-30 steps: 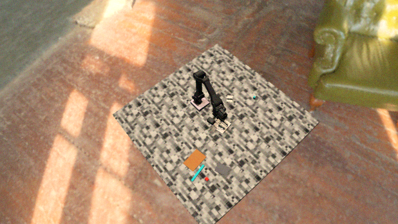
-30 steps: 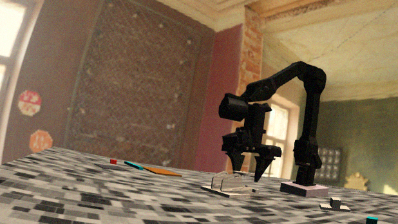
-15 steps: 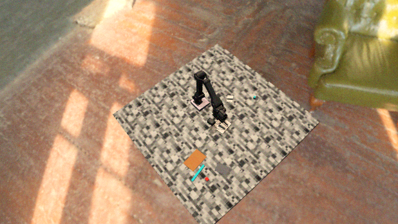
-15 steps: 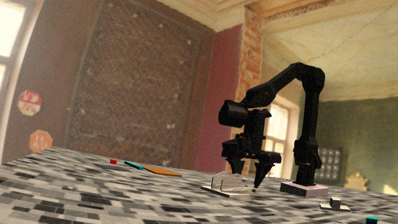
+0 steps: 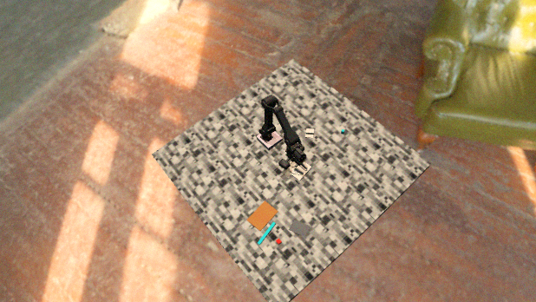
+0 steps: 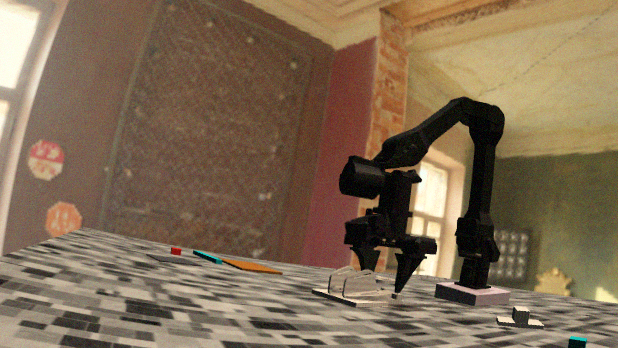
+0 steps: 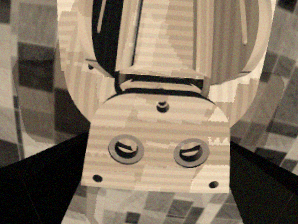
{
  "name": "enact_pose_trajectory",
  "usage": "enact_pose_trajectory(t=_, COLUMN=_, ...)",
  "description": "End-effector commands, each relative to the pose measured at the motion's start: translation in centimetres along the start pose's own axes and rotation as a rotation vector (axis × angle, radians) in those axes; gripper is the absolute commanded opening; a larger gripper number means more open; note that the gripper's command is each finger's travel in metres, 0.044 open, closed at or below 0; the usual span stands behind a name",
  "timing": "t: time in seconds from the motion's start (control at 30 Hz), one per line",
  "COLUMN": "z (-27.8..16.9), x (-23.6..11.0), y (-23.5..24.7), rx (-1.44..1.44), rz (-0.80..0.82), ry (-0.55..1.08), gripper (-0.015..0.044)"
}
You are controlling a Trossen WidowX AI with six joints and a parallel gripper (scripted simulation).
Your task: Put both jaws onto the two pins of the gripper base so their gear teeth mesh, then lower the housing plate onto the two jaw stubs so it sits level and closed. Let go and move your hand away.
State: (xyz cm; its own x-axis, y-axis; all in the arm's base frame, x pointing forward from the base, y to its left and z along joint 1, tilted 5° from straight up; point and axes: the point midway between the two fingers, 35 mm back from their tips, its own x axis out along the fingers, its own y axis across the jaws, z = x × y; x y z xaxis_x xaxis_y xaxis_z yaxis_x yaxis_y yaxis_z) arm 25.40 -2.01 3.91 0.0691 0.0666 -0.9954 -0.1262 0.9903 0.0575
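My gripper (image 5: 297, 165) (image 6: 384, 281) (image 7: 156, 143) is shut on the pale housing plate (image 7: 155, 120). One finger is at each side edge of the plate. The plate has two grey-ringed holes, with a light crescent showing inside each. Its rounded edge overlaps the gripper base in the wrist view. The pale gripper base (image 5: 299, 177) (image 6: 350, 299) (image 7: 77, 97) lies flat on the mat, low under my hand. Two pale looped jaws stand on it, the near one (image 6: 359, 289) beside the far one (image 6: 336, 282). The pins, stubs and gear teeth are hidden, and I cannot tell whether the plate touches the stubs.
A small pale stand with a dark block (image 5: 310, 133) (image 6: 521, 317) and a cyan cube (image 5: 343, 131) (image 6: 577, 342) lie apart. Elsewhere lie an orange panel (image 5: 262, 215) (image 6: 252, 266), a cyan bar (image 5: 266, 233) (image 6: 207, 257), a red cube (image 5: 278, 241) (image 6: 176, 251) and a grey sheet (image 5: 300, 227).
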Motion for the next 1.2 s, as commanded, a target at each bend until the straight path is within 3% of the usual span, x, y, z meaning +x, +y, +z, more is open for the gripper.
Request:
enact_pose_trajectory(t=0.0, z=-0.04, x=0.22, y=0.07, rx=0.012, rz=0.004, ry=0.001, gripper=0.0351)
enact_pose_trajectory(t=1.17, z=-0.04, x=0.91, y=0.07, rx=0.015, rz=0.004, ry=0.001, gripper=0.0351)
